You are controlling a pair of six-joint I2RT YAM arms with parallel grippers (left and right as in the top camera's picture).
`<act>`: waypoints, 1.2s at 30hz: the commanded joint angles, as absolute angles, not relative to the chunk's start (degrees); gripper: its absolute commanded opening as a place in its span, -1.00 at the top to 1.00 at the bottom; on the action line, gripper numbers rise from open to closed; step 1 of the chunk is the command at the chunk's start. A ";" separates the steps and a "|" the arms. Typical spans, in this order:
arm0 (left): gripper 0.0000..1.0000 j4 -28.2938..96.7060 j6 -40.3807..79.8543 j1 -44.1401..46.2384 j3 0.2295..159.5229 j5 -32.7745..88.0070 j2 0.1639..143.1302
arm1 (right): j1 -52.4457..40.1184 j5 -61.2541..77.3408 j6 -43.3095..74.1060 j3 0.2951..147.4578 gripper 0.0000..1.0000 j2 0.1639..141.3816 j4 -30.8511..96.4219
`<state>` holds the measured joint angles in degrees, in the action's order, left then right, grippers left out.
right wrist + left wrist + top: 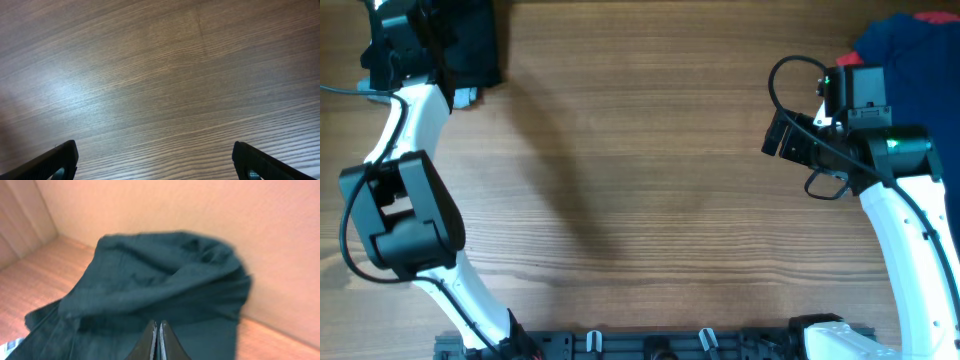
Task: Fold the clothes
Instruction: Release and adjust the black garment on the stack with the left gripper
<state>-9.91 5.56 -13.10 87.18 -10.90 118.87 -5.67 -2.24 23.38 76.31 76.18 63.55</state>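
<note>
From overhead, looking straight down from well above on the brown wood-grain tabletop (640,180), wide across both sides. From the left wrist, looking forward past the pressed-together fingers of the left gripper (158,330) at the bottom edge, close up on a crumpled black cloth garment (160,280) before a pale beige wall (225,220). From the right wrist, tilted down, near the bare wood, with the right gripper (154,150) spread to both lower corners. Shared with overhead: the garment at far left; the bare wood.
</note>
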 commanded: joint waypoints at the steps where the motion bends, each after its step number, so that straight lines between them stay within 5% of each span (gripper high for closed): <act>1: 0.92 -11.64 3.01 -14.09 87.50 -12.97 125.14 | -5.54 -3.42 24.14 76.38 -0.99 76.69 63.44; 6: 0.92 -17.67 3.01 -16.64 90.15 -12.25 131.66 | -5.54 -3.42 24.18 76.38 -1.00 76.69 63.44; 15: 0.92 -1.23 1.72 -20.05 105.14 -10.35 137.01 | -5.54 -3.42 24.16 76.38 -1.00 76.69 63.44; 25: 0.91 -14.72 2.37 -20.34 105.12 -10.37 143.50 | -5.54 -3.42 24.16 76.38 -0.99 76.69 63.44; 31: 0.90 -7.05 14.41 -23.77 108.71 -15.92 146.91 | -5.54 -3.42 24.16 76.38 -0.99 76.69 63.44; 32: 0.85 -3.05 14.44 -23.79 111.20 -15.16 146.78 | -5.54 -3.42 24.16 76.38 -0.99 76.69 63.44; 33: -0.30 2.13 14.41 -23.40 114.32 -14.28 146.69 | -5.54 -3.42 24.16 76.38 -0.99 76.69 63.44; 34: -0.46 4.89 14.39 -23.00 115.61 -13.80 146.17 | -5.54 -3.42 24.18 76.38 -0.99 76.69 63.44; 36: 0.08 7.95 14.39 -21.91 115.79 -12.88 144.03 | -5.54 -3.40 24.16 76.38 -0.99 76.69 63.44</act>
<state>4.08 13.54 -21.93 114.85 -12.88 144.92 -5.67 -2.24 23.38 76.31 76.18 63.57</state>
